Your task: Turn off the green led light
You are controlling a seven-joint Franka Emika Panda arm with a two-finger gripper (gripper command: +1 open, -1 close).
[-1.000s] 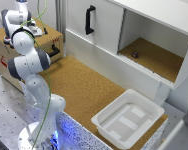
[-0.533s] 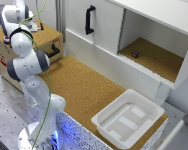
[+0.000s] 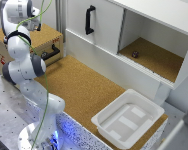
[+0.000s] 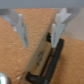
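No green led light shows in either view. My gripper (image 4: 40, 31) is open and empty, its two fingers (image 4: 20, 27) spread above the wooden box (image 3: 46, 40) at the exterior view's left. In the wrist view a black handle (image 4: 50, 62) on the box's front lies below and beside one finger, not touched. The same handle (image 3: 51, 51) shows in the exterior view. My wrist (image 3: 16, 10) hangs over the front of the box; the fingertips show there. A small red spot (image 3: 2, 61) sits on the box's side.
A white cabinet with a black door handle (image 3: 89, 20) and an open compartment holding a small dark object (image 3: 135, 54) stands behind. A white bin (image 3: 128, 117) rests on the cork board (image 3: 84, 85). A grey part and red marks on the box show at the wrist view's edge.
The arm's upper part has shifted slightly over the wooden box. The gripper stays open and nothing else has moved.
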